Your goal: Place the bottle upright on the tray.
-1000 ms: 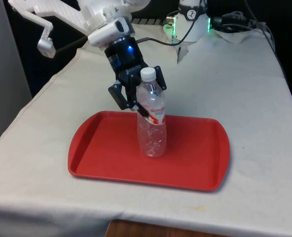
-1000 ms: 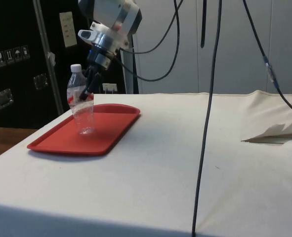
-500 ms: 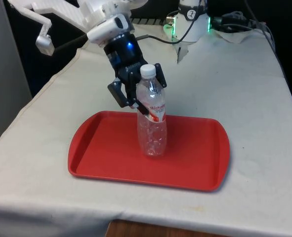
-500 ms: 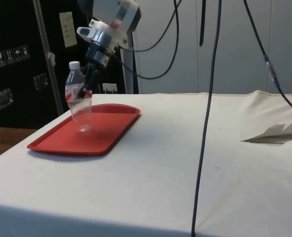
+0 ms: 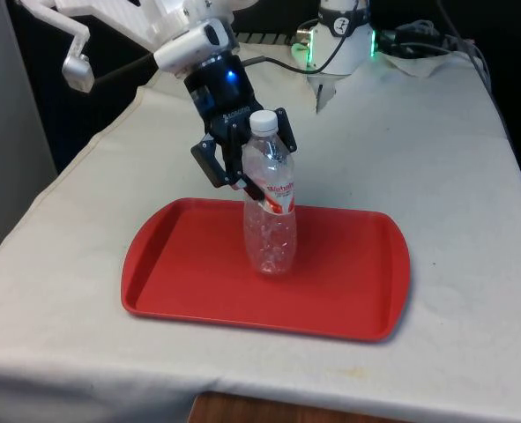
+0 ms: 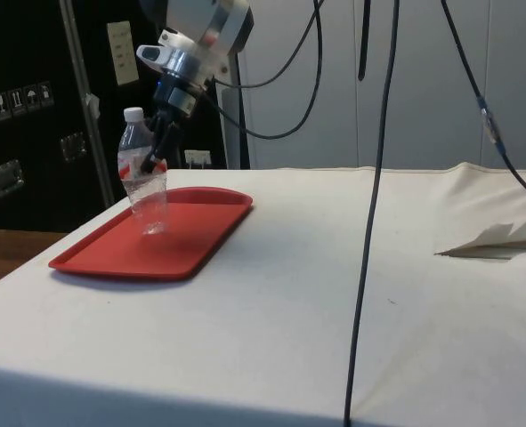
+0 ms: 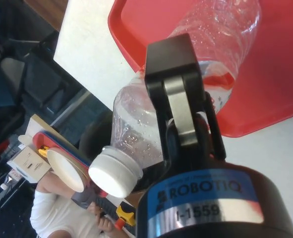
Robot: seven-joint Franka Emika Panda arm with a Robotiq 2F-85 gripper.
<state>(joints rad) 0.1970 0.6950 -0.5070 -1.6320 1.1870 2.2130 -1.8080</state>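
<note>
A clear plastic bottle [image 5: 271,225] with a white cap and a red-and-white label is held cap-up just above the red tray [image 5: 181,264], leaning slightly in the side view. My gripper [image 5: 258,187] comes down at a slant from the far side and is shut on the bottle at label height, just below the neck. In the side view the bottle [image 6: 145,182] sits over the far part of the tray [image 6: 102,253] with the gripper [image 6: 158,158] on its upper half. In the wrist view one finger [image 7: 178,99] lies across the bottle [image 7: 136,134] above the tray [image 7: 265,99].
The tray lies near the table's front edge in the front view. Cables [image 5: 419,44] lie at the far end of the table. A black cable [image 6: 369,222] hangs down in the side view, near crumpled cloth [image 6: 498,240]. A person [image 7: 52,208] is beyond the table.
The gripper has risen a little, taking the bottle's top with it. The bottle's base has risen slightly too.
</note>
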